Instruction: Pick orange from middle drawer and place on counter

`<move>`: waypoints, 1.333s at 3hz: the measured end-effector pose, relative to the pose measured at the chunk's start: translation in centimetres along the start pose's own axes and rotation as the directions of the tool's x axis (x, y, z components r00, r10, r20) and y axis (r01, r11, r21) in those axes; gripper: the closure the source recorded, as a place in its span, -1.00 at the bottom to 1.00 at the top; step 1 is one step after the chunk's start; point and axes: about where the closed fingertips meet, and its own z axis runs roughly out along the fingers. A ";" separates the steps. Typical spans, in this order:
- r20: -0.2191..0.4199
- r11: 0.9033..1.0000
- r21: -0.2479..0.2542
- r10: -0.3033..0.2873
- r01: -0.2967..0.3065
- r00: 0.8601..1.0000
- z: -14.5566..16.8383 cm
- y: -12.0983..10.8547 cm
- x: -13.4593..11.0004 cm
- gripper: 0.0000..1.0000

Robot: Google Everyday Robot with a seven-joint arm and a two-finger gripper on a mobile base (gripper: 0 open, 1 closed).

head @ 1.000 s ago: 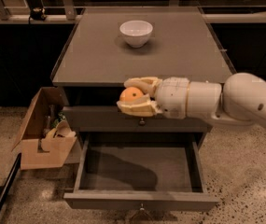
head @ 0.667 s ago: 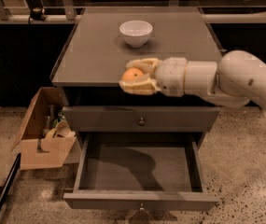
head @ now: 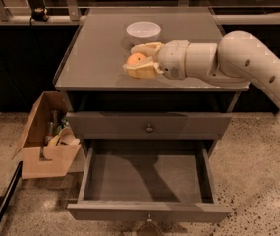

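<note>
My gripper [head: 138, 60] is shut on the orange [head: 136, 59], a small bright fruit held between its pale yellow fingers [head: 140, 72]. It hovers just above the counter [head: 95, 58], in front of the white bowl [head: 143, 32]. The white arm reaches in from the right. The middle drawer [head: 147, 181] is pulled wide open below and shows a bare grey floor. The closed drawer front [head: 149, 125] with a round knob sits above it.
An open cardboard box [head: 48, 136] with items inside stands on the speckled floor left of the cabinet. A dark pole [head: 2, 203] leans at the lower left. Dark cabinets and a rail run behind the counter.
My gripper has lifted the orange from in front of the upper drawer up and over the counter's front edge, toward the bowl.
</note>
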 end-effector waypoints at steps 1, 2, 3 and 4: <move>-0.021 0.999 0.048 0.009 -0.008 1.000 1.1 -2.7 0.7 1.00; -0.049 0.991 0.136 0.021 -0.014 0.999 1.1 -4.9 1.9 1.00; -0.095 0.961 0.276 0.043 -0.016 0.995 0.3 -7.2 4.0 1.00; -0.126 0.933 0.360 0.067 -0.017 0.990 -0.3 -9.2 5.8 1.00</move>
